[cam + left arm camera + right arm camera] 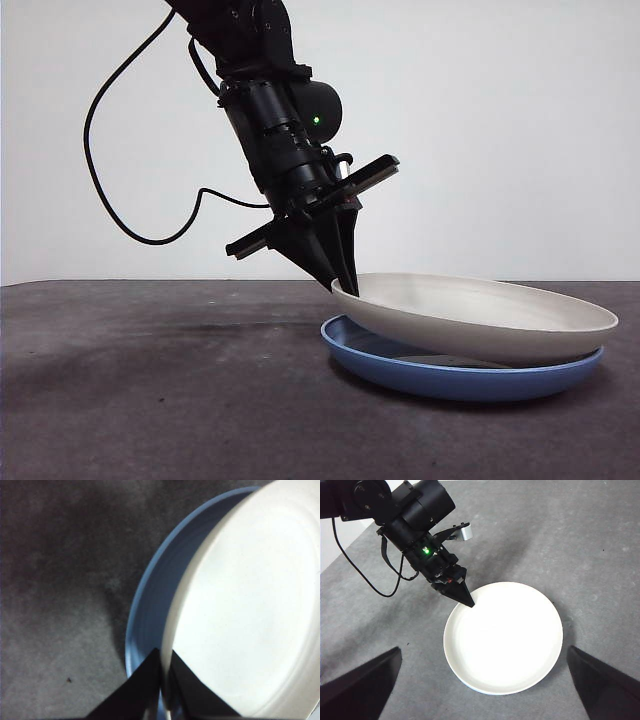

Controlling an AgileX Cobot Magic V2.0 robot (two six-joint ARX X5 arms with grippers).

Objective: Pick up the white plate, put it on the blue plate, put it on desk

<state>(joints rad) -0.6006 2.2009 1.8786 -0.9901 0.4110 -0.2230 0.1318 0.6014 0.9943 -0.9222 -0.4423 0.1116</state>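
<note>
On the desk (150, 400) the blue plate (450, 375) lies almost hidden beneath the tilted white plate (480, 315), whose raised edge the steeply slanted left gripper (345, 285) pinches, its far edge seemingly resting on the blue plate, while the right gripper (485, 690) hangs spread wide high above the white plate.
</note>
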